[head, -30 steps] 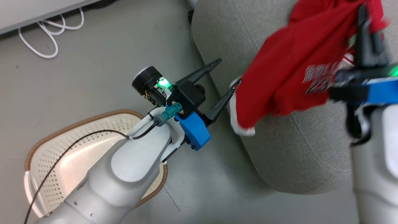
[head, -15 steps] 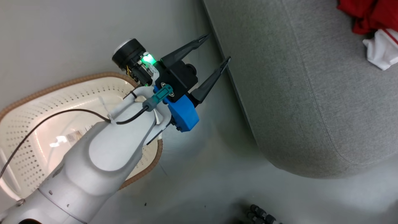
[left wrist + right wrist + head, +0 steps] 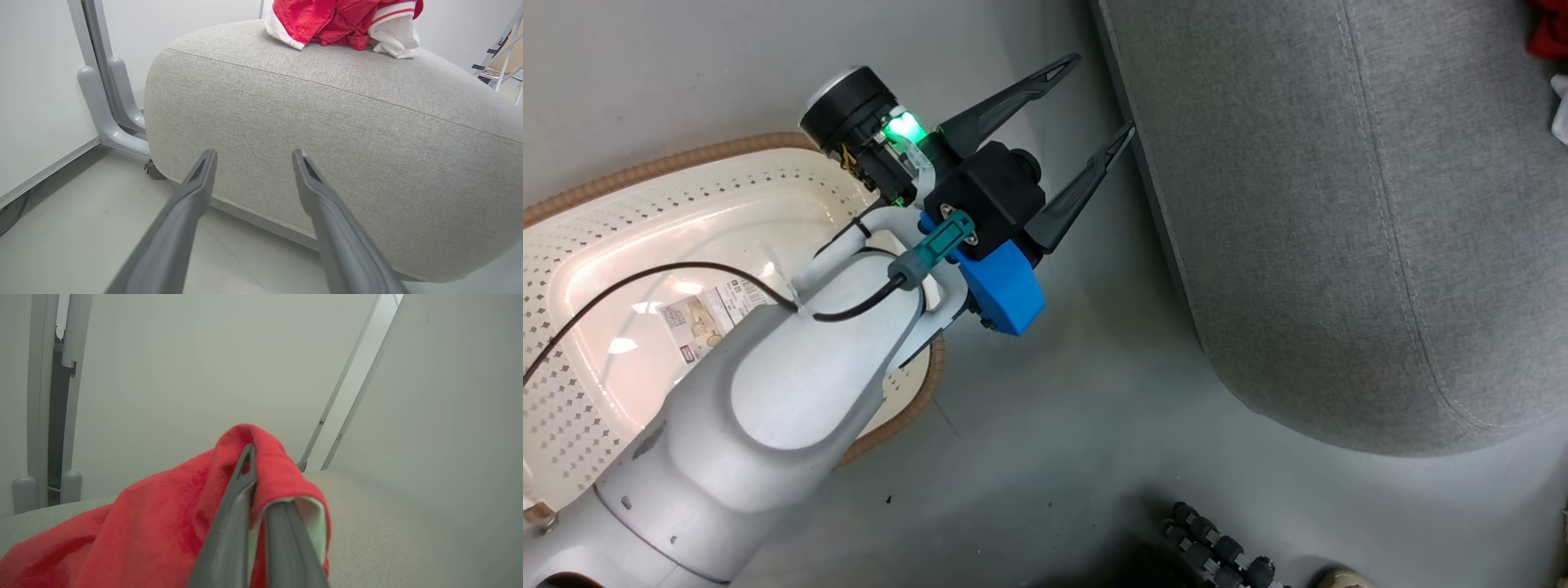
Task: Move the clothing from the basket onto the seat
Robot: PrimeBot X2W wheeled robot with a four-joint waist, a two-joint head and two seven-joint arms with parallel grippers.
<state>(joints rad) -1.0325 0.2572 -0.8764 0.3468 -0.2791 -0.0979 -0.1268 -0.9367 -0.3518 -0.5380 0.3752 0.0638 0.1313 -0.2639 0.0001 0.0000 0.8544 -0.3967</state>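
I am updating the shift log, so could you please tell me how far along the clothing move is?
Done: the basket shows a bare floor and sticker where visible, and red clothing lies on the seat. In hand: the right gripper is shut on a red fold above the seat. Left: release that fold; the left gripper is open and holds nothing.

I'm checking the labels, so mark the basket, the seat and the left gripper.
basket [image 3: 629,204], head view, on its perforated cream inner wall.
seat [image 3: 327,122], left wrist view, on the grey fabric side below the seam.
left gripper [image 3: 1101,94], head view, midway between its open fingertips.
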